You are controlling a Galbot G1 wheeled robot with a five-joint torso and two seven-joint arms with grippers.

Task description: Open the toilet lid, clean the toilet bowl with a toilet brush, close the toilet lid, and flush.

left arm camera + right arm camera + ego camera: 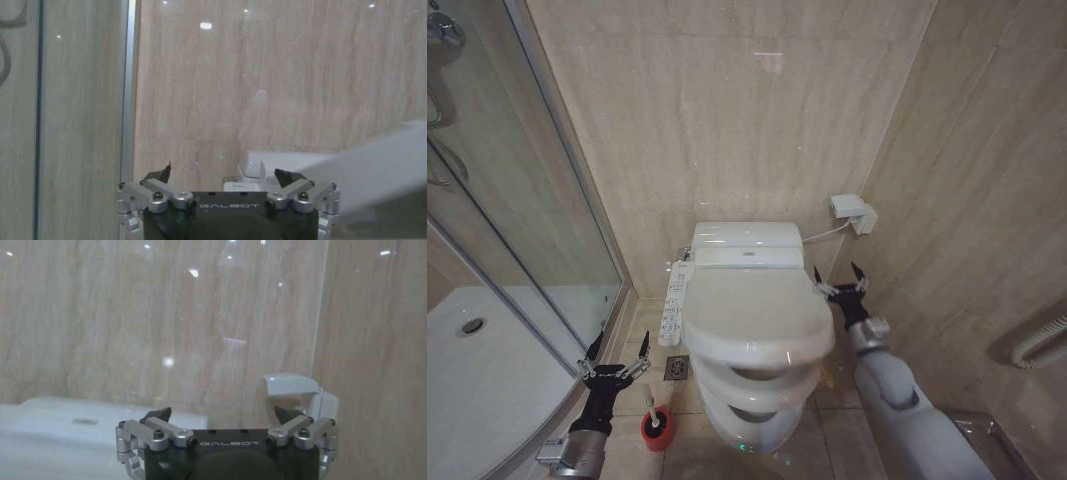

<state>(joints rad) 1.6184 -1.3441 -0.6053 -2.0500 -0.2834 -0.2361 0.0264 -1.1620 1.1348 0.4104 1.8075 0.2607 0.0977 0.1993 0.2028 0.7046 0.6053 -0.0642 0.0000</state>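
The toilet lid (757, 312) is a glossy white oval held at a slant above the seat ring (762, 383), which itself stands a little above the toilet bowl (745, 420). My right gripper (840, 280) is open just beside the lid's right rear edge, with nothing between its fingers. The toilet brush (652, 408) stands in its red holder cup (658, 430) on the floor left of the bowl. My left gripper (617, 352) hangs open just above and left of it. In the wrist views the left gripper (228, 175) and right gripper (223, 414) both face the beige wall.
A glass shower enclosure (517, 200) and white shower tray (487, 390) fill the left. A control panel (674, 300) juts from the toilet's left side above a floor drain (677, 368). A white wall box (854, 212) sits right of the tank (747, 240). Tiled walls close in behind and right.
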